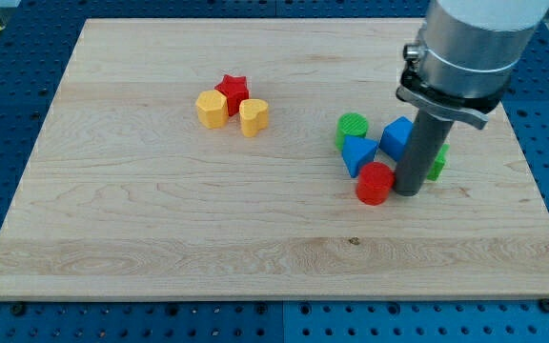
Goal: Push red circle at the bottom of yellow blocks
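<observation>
The red circle [375, 183] lies on the wooden board [160, 238], right of centre. My tip [408, 191] touches or nearly touches its right side. The two yellow blocks sit at the upper left of centre: a yellow hexagon [212, 109] and a yellow heart [254, 116], with a red star [233, 91] between and just above them. The red circle is far to the right of and lower than the yellow blocks.
A green circle [353, 127], a blue triangle [357, 152] and a blue cube [397, 136] cluster just above the red circle. A green block [437, 163] peeks out to the right of my rod. The arm's grey body [470, 48] fills the view's top right.
</observation>
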